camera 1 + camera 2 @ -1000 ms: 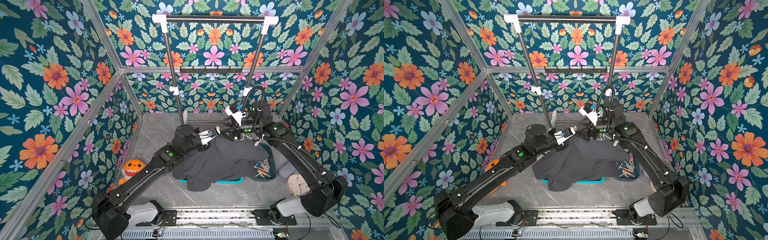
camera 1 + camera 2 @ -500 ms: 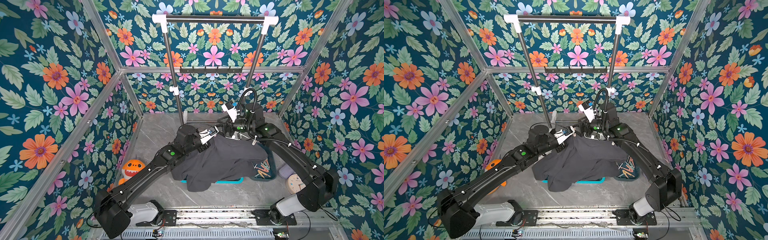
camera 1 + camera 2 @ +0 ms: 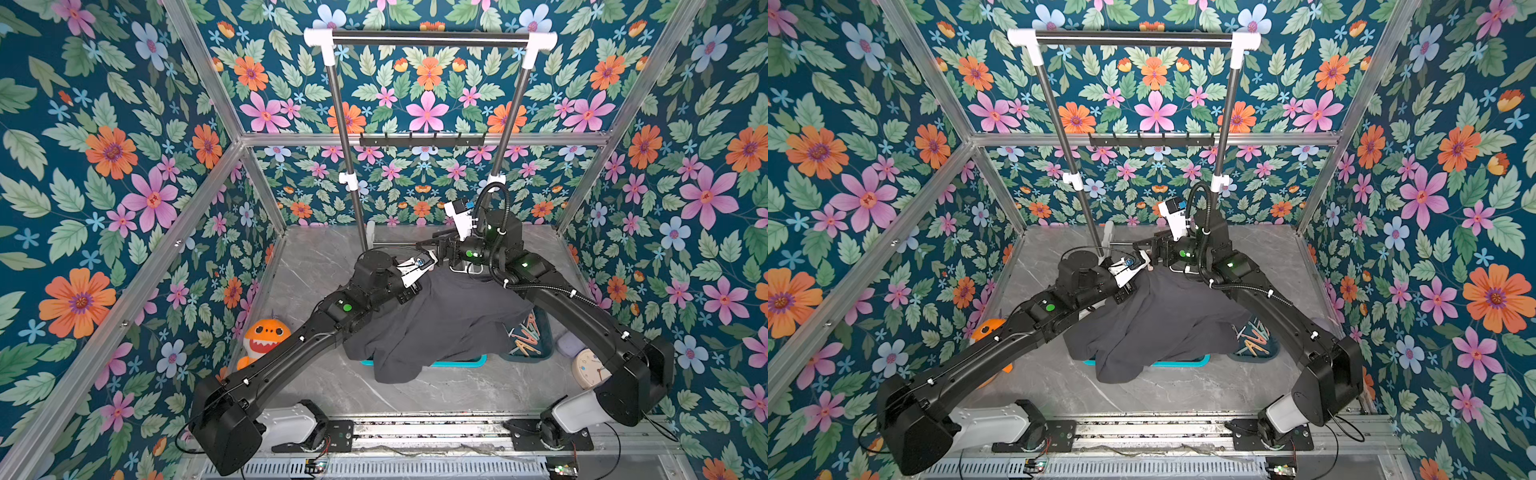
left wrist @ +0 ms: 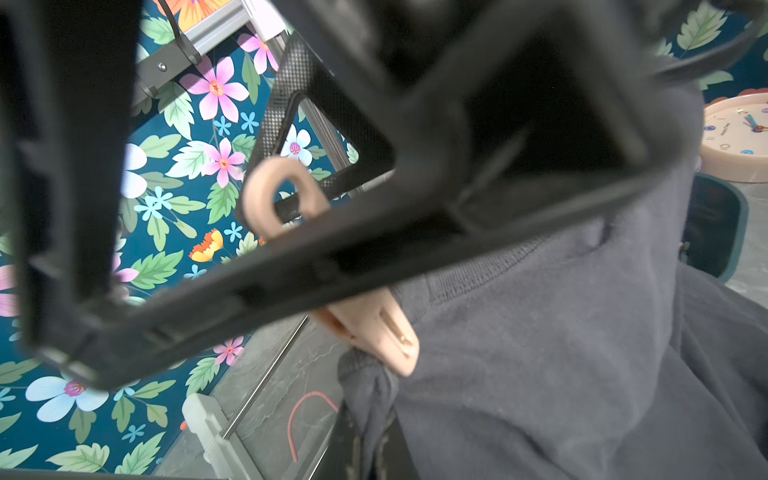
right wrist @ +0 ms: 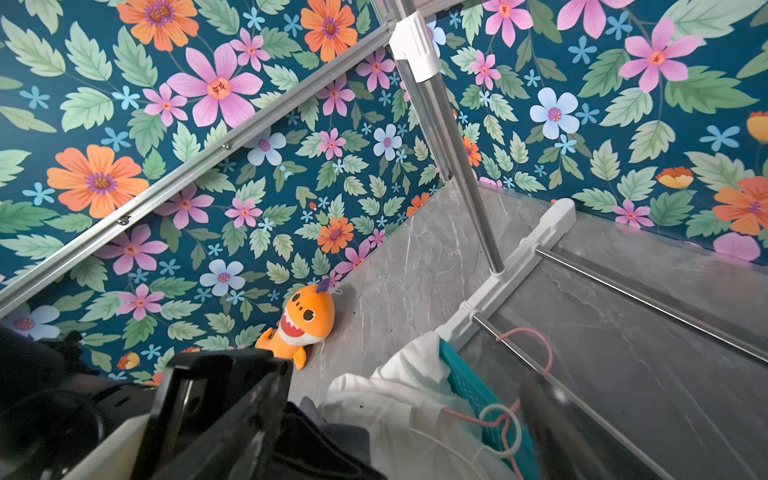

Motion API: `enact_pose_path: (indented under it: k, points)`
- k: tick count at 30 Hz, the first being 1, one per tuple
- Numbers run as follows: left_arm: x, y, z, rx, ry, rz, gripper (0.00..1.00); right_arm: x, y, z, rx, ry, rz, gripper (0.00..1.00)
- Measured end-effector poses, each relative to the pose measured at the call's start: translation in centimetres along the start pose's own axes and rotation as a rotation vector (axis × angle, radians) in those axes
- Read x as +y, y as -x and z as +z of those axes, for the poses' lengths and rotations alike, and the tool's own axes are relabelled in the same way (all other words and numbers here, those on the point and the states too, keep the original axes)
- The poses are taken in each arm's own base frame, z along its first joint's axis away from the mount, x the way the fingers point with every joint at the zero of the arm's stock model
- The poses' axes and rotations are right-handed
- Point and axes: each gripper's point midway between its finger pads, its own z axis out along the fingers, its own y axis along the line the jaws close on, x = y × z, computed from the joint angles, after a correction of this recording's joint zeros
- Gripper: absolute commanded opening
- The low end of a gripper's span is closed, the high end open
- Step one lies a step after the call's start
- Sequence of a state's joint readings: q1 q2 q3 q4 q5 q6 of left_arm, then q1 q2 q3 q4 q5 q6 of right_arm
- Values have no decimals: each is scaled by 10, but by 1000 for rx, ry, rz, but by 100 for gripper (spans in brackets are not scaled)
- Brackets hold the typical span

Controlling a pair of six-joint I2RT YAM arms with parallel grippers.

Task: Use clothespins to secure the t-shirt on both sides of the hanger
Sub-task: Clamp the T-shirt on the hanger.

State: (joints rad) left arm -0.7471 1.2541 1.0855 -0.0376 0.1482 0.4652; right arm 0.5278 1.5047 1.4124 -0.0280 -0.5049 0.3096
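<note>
Converging arms [image 3: 291, 353] above t-shirt [image 3: 449, 324]

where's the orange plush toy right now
In both top views the orange plush toy sits on the grey tabletop at the robot's left, against the floral side wall, beside the left arm and left of the dark t-shirt.

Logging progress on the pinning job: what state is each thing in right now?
left gripper: shut, at the t-shirt's top.
right gripper: open, holding nothing.
t-shirt: lifted, draped over the teal basket.
pink clothespin: jaw end on the t-shirt's edge.
spare clothespins: loose in their tray.
rack bar: bare.
</note>
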Motion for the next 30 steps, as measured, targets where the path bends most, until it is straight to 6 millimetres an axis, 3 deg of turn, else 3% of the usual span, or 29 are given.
enact_pose_path:
  k: [5, 14, 30]
  points:
    - [4, 1, 0, -2, 22, -9, 0, 8, 9, 6, -29, 26, 12, 89]
    - [7, 10, 0, -36, 37, -5, 0, 22, 26, -8, -116, 53, 7, 90]
    - [10, 9, 3, -41, 95, -14, 0, 10, 37, 2, -222, 36, 183, 90]
